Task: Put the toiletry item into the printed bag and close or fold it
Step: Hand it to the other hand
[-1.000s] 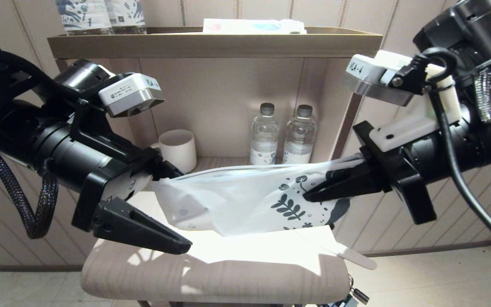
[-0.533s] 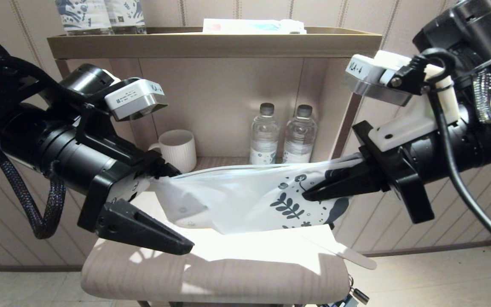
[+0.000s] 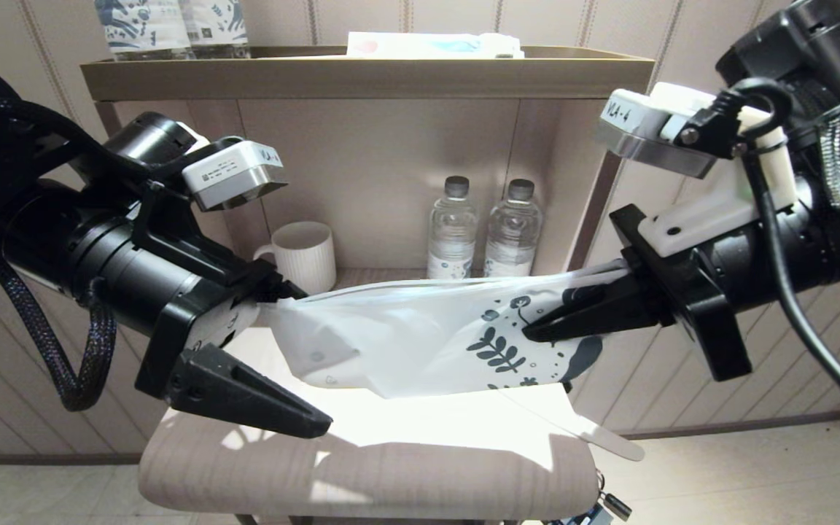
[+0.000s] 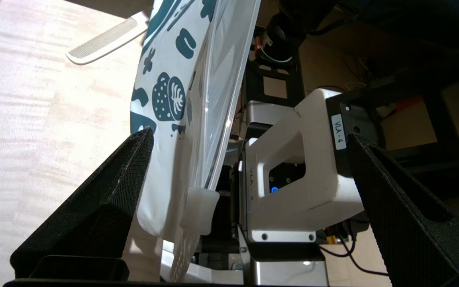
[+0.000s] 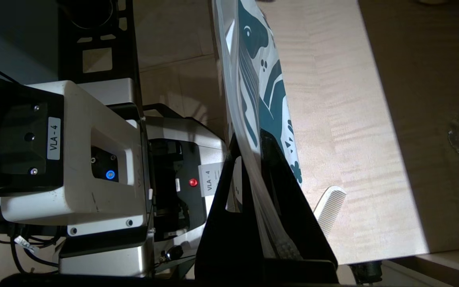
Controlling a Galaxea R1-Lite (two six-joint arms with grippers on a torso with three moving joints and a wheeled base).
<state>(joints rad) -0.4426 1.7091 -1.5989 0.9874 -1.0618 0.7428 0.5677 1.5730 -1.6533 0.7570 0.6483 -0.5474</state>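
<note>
Printed bag (image 3: 420, 339) clamped by right end effector (image 3: 537, 332); left end effector (image 3: 296, 357) spread wide

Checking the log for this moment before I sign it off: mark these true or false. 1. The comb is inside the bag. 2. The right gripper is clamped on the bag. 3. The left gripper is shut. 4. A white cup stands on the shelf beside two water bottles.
1. False: the white comb lies on the wooden table, outside the printed bag.
2. True: the right gripper pinches the bag's printed end.
3. False: the left gripper is open, with the bag's slider end between its spread fingers.
4. True: the white cup stands beside two water bottles.
</note>
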